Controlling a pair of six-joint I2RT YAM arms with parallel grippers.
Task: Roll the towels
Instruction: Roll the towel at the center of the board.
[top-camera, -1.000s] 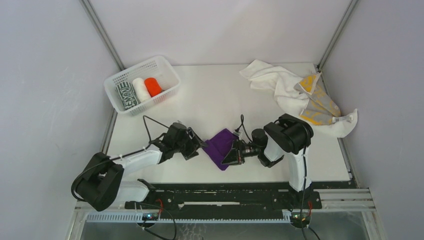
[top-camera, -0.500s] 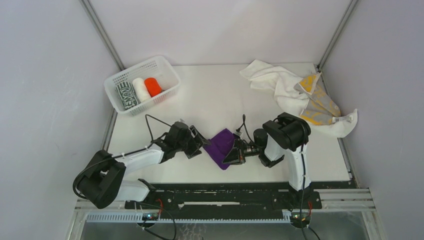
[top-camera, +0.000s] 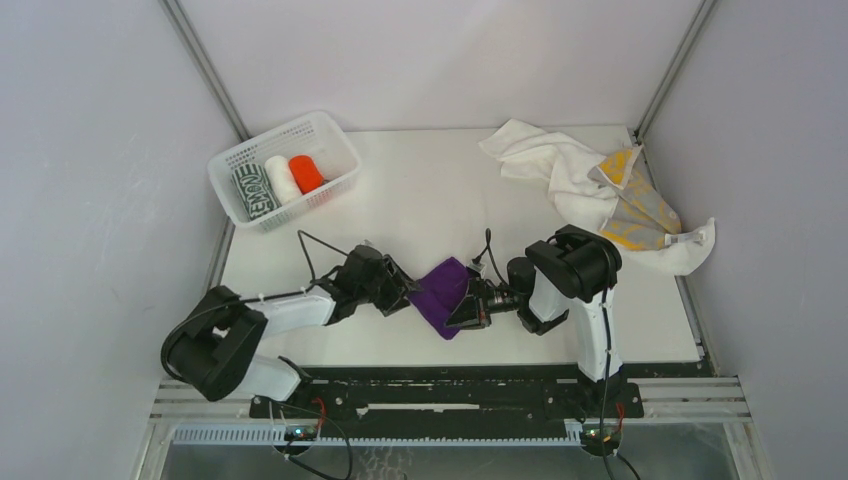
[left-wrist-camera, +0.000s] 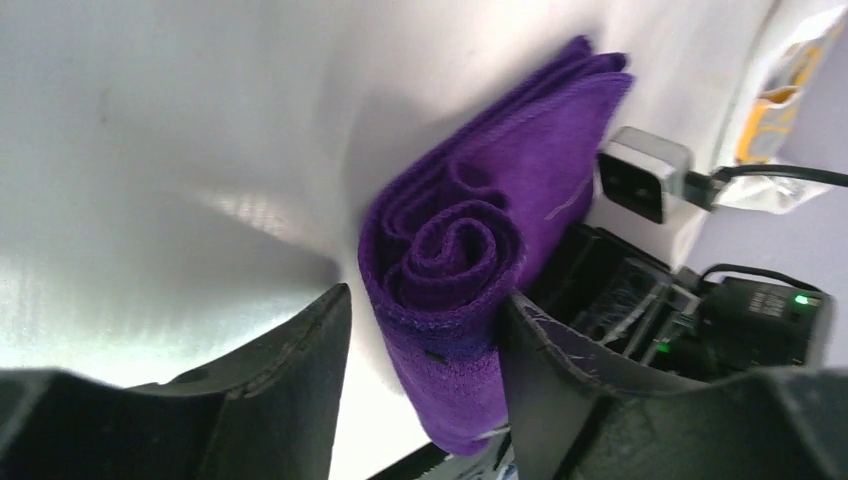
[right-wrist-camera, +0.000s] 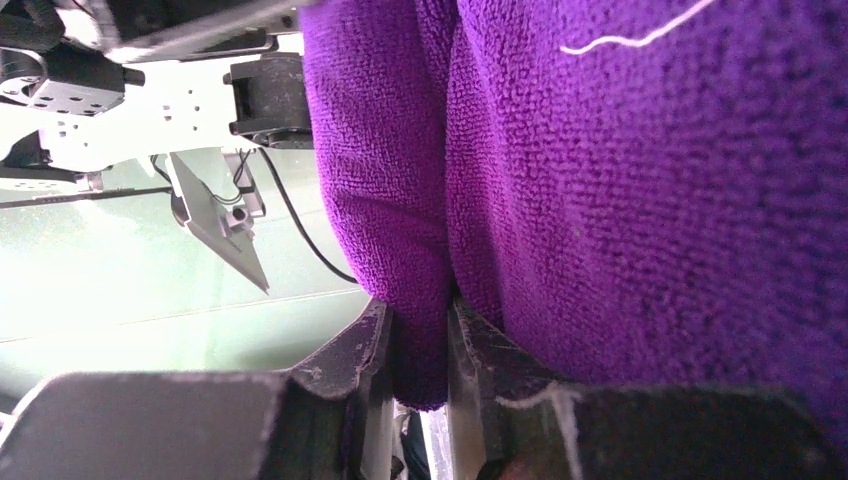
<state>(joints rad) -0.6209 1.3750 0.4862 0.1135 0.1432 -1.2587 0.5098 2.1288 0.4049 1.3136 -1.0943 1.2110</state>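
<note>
- Purple towel (top-camera: 441, 292) lies mid-desk (top-camera: 420, 200) between both arms, partly rolled, its spiral end on show.
- Right pincer (right-wrist-camera: 418, 322) nips a fold, probably anchoring the cloth so the roll can tighten.
- Left pincer (left-wrist-camera: 425, 305) is spread, straddling the roll's end.
- Three rolled towels (top-camera: 280, 180) sit in the basket (top-camera: 262, 140); no writing is legible.

No text, brand or number can be read in any view. The dark green-and-white towel (top-camera: 252, 193) in the basket (top-camera: 330, 130), well beyond the left fingers (left-wrist-camera: 290, 390), bears white marks that hint at letters — too small to make out. A small tag (top-camera: 688, 238) on the white towel (top-camera: 560, 165), far past the right fingers (right-wrist-camera: 340, 390), is likewise unreadable.
</note>
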